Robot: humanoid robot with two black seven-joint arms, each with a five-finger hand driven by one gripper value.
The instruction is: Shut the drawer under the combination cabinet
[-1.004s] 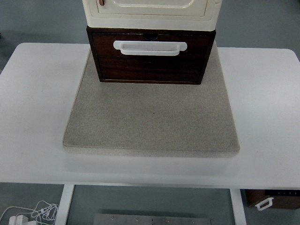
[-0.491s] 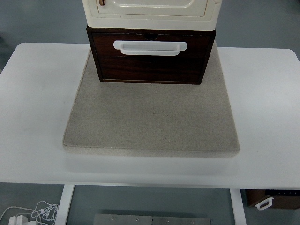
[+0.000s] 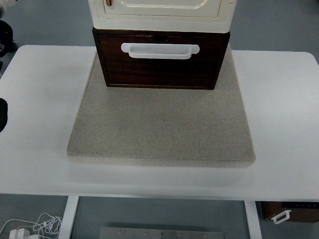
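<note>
Dark brown wooden drawer [image 3: 160,67] with white bar handle [image 3: 160,51] stood shut beneath cream cabinet [image 3: 162,12], on grey felt mat [image 3: 161,124] over white tabletop [image 3: 40,99]. Left hand [image 3: 2,113] barely entered at left edge; finger state indeterminable. Right hand absent.

A lab or test room rather than a home: a plain white counter [image 3: 40,149] on white metal legs stands on a bare grey-blue floor [image 3: 279,25], a grey felt mat [image 3: 159,129] squared on it, and loose white cables [image 3: 35,225] lie coiled on the floor beneath
</note>
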